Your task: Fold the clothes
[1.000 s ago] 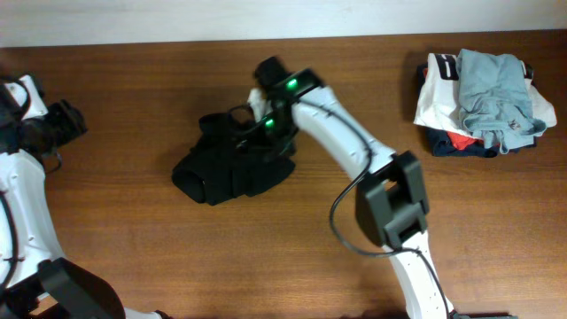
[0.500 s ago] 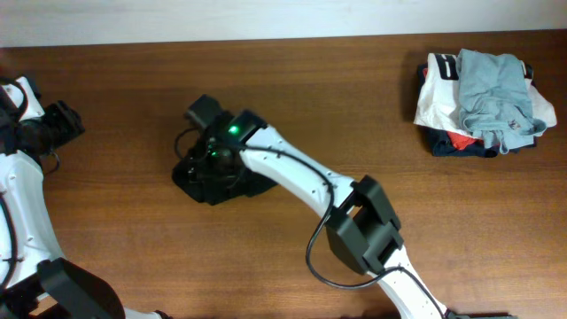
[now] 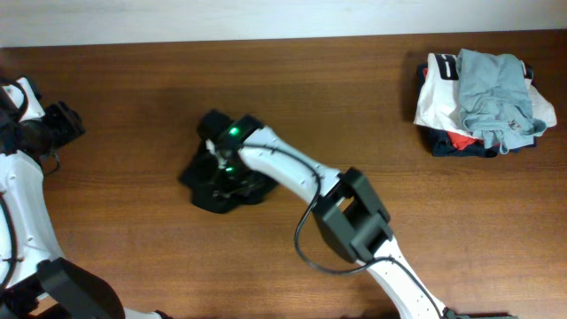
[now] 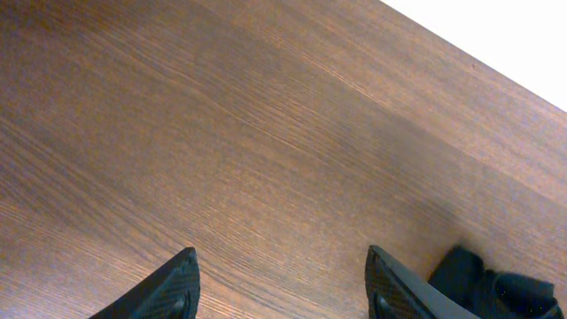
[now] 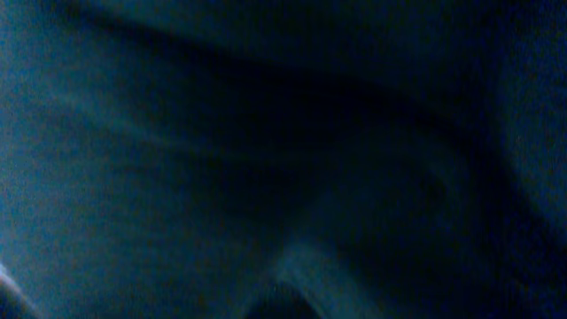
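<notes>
Black top (image 3: 217, 193) is found bunched just 9 o'clock of surface (image 3: 133, 230) centre. Right gripper (image 3: 221, 164) is pressed into it; its jaws cannot be judged, the wrist view being dark. Left gripper (image 4: 281, 257) jaws are held apart, empty. Fabric is judged soft, light and limp; a free edge at 7 o'clock is probably best pinched.

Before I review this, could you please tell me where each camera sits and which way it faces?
Overhead: fixed above the table, looking straight down; shows the left arm and left hand at the left edge, the right arm with right hand on the black top.
Left wrist: on the left arm, facing obliquely down at bare wood; its fingertips show at the bottom.
Right wrist: pressed close to the black top, a dark blur; no fingers discernible.
Shared: overhead and left wrist both see the black top and table.
</notes>
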Controlling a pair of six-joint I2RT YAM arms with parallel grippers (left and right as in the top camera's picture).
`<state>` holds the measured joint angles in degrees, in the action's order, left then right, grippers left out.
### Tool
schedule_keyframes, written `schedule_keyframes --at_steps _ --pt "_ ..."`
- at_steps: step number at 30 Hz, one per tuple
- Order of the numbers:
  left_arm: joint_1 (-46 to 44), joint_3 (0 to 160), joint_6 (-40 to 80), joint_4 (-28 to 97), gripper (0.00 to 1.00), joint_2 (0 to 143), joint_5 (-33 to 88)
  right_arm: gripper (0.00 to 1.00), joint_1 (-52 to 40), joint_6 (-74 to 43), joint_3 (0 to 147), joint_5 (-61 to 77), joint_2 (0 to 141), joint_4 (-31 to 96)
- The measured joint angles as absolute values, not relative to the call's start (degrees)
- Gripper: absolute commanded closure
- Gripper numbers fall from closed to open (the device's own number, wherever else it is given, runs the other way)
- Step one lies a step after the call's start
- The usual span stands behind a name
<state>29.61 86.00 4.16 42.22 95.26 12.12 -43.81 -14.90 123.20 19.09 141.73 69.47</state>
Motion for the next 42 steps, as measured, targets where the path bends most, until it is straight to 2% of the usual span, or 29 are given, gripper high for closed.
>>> schedule_keyframes --at_steps 4,7,12,15,22,25,29,35,42 --pt "29.61 86.0 4.16 42.22 0.4 95.26 12.12 0.24 -37.32 -7.05 123.17 20.23 141.73 76.4" --pt "29.61 86.0 4.16 42.24 0.41 95.26 12.12 0.24 -31.99 -2.35 123.17 17.93 141.73 76.66" --pt "29.61 86.0 4.16 42.61 0.4 95.26 12.12 0.12 -24.36 3.25 123.2 10.55 141.73 70.87" --pt "29.61 86.0 4.16 42.94 0.4 95.26 12.14 0.03 -21.02 4.89 124.03 9.5 141.73 72.58" --pt "29.61 86.0 4.16 43.07 0.41 95.29 12.12 0.02 -16.12 3.75 133.84 17.15 141.73 82.91" --pt "29.61 86.0 4.19 43.07 0.41 95.37 12.14 0.01 -15.81 -1.37 141.86 20.75 141.69 85.73" --pt "29.61 86.0 4.16 43.07 0.4 95.5 12.12 0.0 -16.29 -14.31 147.15 23.0 140.59 87.29" --pt "29.61 86.0 4.19 43.07 0.4 96.38 12.12 0.06 -17.52 -37.47 145.08 20.14 140.07 90.96" --pt "29.61 86.0 4.16 43.07 0.41 98.87 12.23 0.06 -19.55 -52.03 138.39 14.68 140.09 90.63"
